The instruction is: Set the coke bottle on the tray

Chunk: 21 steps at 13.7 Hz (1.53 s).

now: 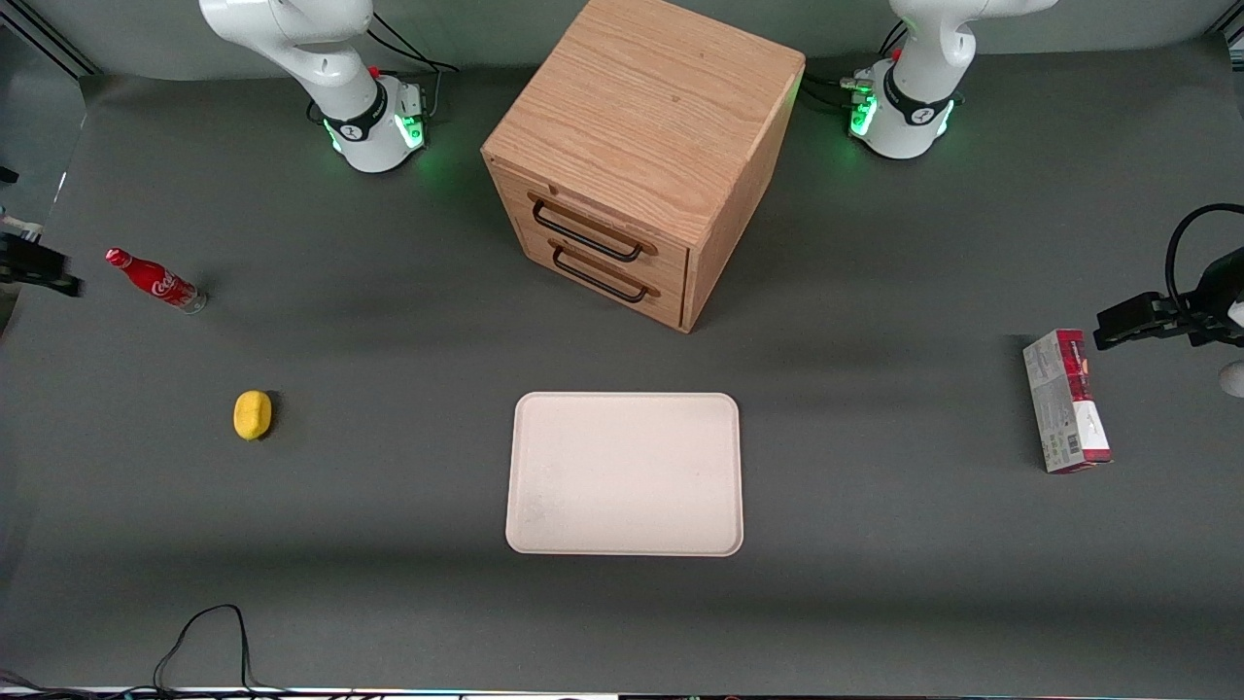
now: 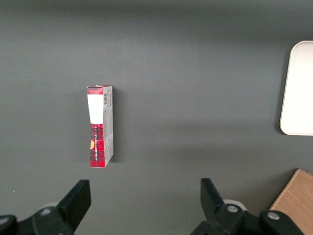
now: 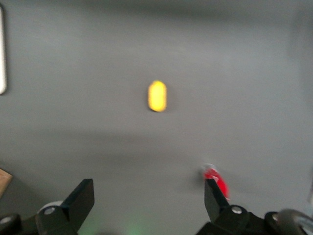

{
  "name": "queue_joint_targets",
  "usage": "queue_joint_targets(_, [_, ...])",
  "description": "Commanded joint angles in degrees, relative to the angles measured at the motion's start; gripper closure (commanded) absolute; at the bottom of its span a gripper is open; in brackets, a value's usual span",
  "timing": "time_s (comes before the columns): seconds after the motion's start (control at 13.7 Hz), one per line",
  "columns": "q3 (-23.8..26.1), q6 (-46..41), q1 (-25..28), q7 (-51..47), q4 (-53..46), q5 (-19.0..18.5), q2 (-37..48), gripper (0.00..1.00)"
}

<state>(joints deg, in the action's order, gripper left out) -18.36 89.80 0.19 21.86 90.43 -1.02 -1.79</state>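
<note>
fingers (image 3: 80,198) spread, gripper (image 3: 146,200) empty above table.
coke bottle (image 3: 216,180) lies far below the fingertips, ungrasped; tray (image 1: 624,473) well apart; pickup and placement remain.

On the tabletop (image 1: 875,603): one coke bottle (image 1: 155,280), one lemon (image 1: 253,415), one tray (image 1: 624,473), one carton (image 1: 1066,401), one wooden cabinet (image 1: 641,156) with two drawers. One open pincer (image 3: 146,196) hangs above.
</note>
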Motion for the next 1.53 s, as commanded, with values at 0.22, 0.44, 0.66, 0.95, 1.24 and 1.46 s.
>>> queue_joint_targets(0.22, [-14.1,0.8,0.3,12.4,-0.5,-1.4,-0.1,0.0])
queue_joint_targets(0.44, [-18.7,1.5,0.5,14.3,7.5,-2.6,6.5,0.0])
queue_joint_targets(0.66, [-19.1,3.3,0.4,13.3,15.7,-7.1,15.6,0.0])
queue_joint_targets(0.95, [-18.2,7.7,1.3,8.6,25.8,-12.9,22.6,0.0])
queue_joint_targets(1.24, [-18.1,10.8,1.3,10.7,29.5,-13.2,22.1,0.0])
queue_joint_targets(1.46, [-18.8,17.7,1.2,12.8,33.9,-13.3,20.9,0.0])
